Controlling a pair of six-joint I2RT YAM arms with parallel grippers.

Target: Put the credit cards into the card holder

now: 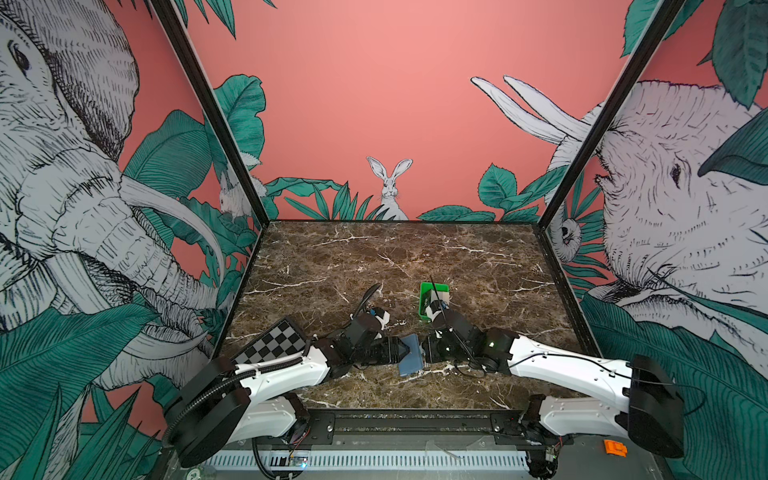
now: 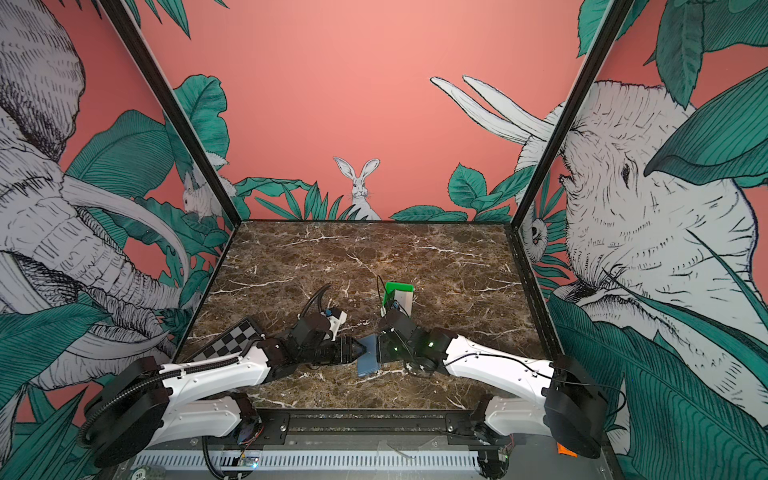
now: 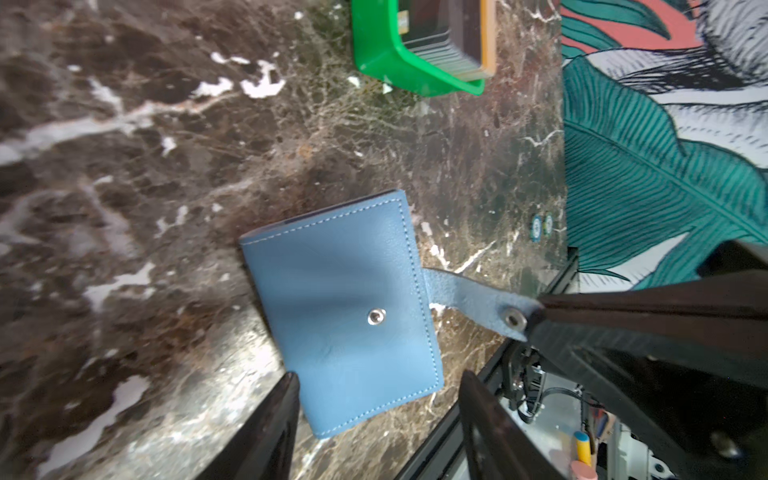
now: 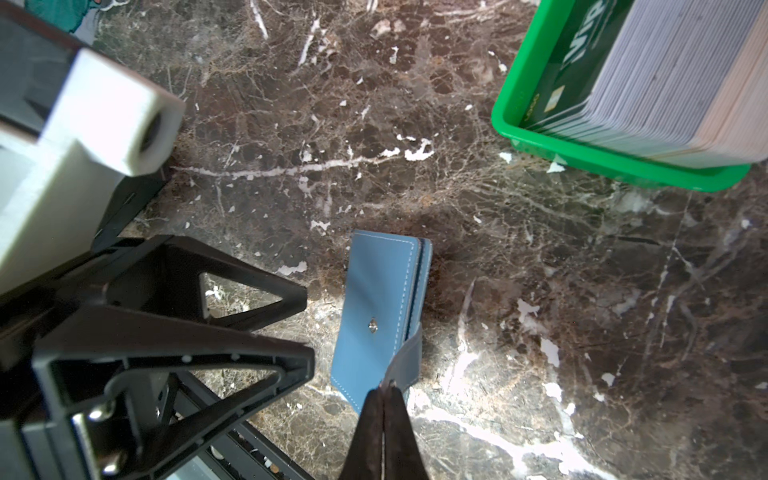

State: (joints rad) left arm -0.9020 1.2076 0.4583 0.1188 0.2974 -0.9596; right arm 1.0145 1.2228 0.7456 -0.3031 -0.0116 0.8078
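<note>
Top views, container: green tray [image 1: 424, 301] [image 2: 399, 286] holds a pale stack of credit cards [image 1: 441, 297]; the right arm's wrist covers its near end.
Top views, task item: card holder [image 1: 411, 357] [image 2: 368, 361], blue, closed, on the marble table [image 1: 374, 257], nearer the arm bases than the green tray; its sides are hidden by both grippers; long axis runs roughly toward the tray.
Left wrist view, container: tray cut off by the frame edge; card edges blurred.
Left wrist view, hand: left gripper [image 3: 379, 374] has jaws apart, astride the near short end of the holder; snap tab [image 3: 469, 295] unfastened, stretched sideways.
Right wrist view, hand: right gripper [image 4: 384, 388] pinched tight on the tab; a short end of the holder faces the tray; card lettering unreadable.
</note>
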